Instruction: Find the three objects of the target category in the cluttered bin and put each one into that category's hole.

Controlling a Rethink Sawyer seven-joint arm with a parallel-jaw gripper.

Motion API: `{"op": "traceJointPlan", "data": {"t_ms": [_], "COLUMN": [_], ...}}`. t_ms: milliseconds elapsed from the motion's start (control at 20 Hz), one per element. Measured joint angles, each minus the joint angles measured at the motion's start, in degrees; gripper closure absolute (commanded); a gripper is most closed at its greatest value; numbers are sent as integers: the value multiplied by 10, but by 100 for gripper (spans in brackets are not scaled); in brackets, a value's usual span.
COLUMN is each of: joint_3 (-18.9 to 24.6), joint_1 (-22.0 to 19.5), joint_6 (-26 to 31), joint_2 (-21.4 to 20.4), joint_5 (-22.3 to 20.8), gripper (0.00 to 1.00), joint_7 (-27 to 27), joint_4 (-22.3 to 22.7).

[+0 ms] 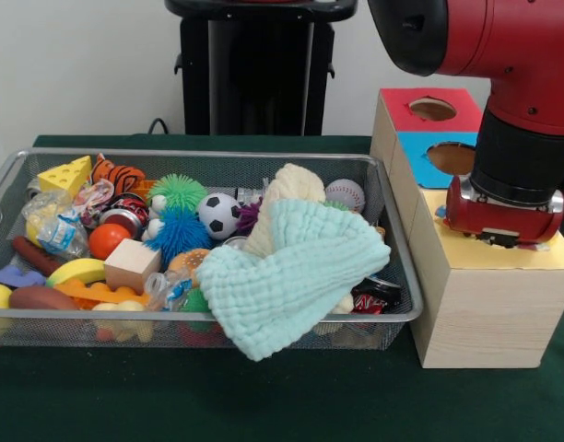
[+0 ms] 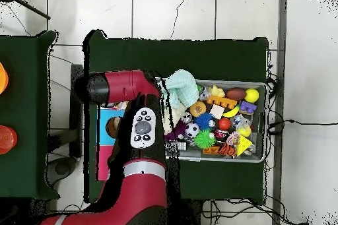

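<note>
Whether the gripper [image 1: 499, 236] is spread or pressed together I cannot tell. It sits low over the yellow end of the wooden box [image 1: 485, 304], its tips hidden. I judge this the drop step, at the yellow hole. I see something colourful and soft carried. The remaining candidates lie in the bin [image 1: 199, 155], partly under the mint cloth [image 1: 296, 276] at its right end. Next: let go, rise clear, return over the bin and search.

1. A table [image 1: 264, 405] covered in dark green cloth carries everything
2. A wire mesh bin [image 1: 393, 267] full of toys rests directly on it, at the left in the front view
3. A wooden box [image 1: 485, 313] with coloured top panels and round holes stands just beside the bin's right end
</note>
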Motion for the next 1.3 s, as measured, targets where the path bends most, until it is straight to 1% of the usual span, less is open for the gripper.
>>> {"op": "traceJointPlan", "data": {"t_ms": [550, 1300], "joint_3": [0, 1], "joint_1": [0, 0], "joint_6": [-16, -16], "joint_2": [-9, -30], "joint_5": [-3, -3], "gripper": [100, 100], "joint_7": [0, 0], "joint_4": [13, 29]}}
